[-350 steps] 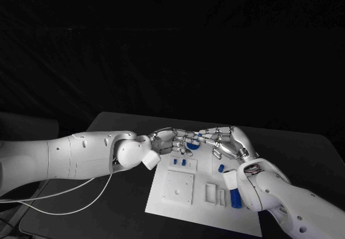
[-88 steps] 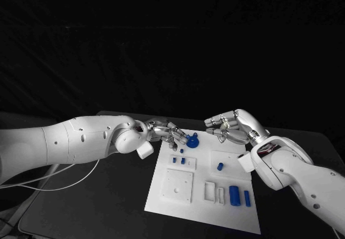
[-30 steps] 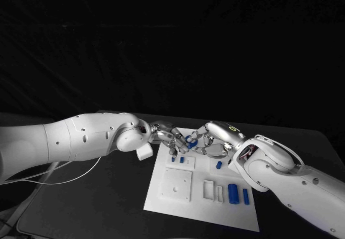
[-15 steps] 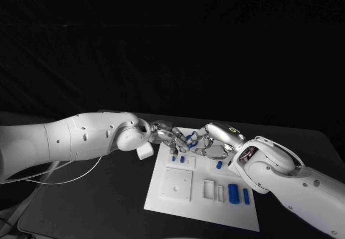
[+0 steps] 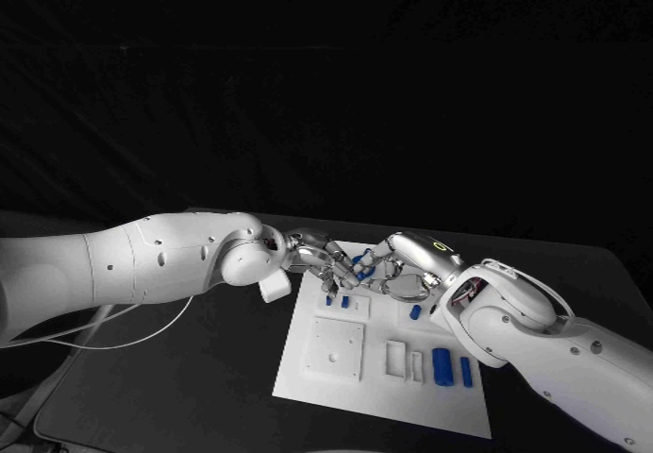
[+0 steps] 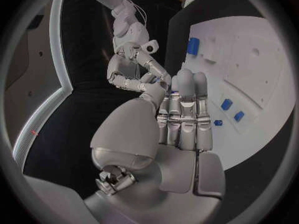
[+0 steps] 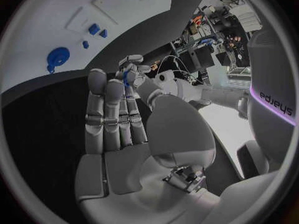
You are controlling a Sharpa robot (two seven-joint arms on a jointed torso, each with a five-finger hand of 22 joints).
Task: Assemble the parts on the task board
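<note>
A black table (image 5: 204, 377) under a dark backdrop carries the white task board (image 5: 341, 377), with both arms meeting over its far end. In the head view the left hand (image 5: 316, 257) and the right hand (image 5: 394, 269) are fingertip to fingertip above the board's far edge, a small blue part (image 5: 362, 271) between them; three seconds back the right hand hung well apart, raised over the far right corner, so it has since swung in, which reads as a handover or a shared fit of that part. Which hand truly grips it cannot be told here. Two upright blue parts (image 5: 443, 366) stand near the board's right edge. In the left wrist view the left hand (image 6: 181, 119) shows fingers straight and pressed side by side, the other hand's fingers touching its tips with a sliver of blue (image 6: 175, 91) there; the grip itself is hidden. In the right wrist view the right hand (image 7: 118, 119) likewise has fingers together, the opposite hand pinching something blue (image 7: 126, 76) at their tips, and a round blue part (image 7: 57, 57) lies on the board beyond.
</note>
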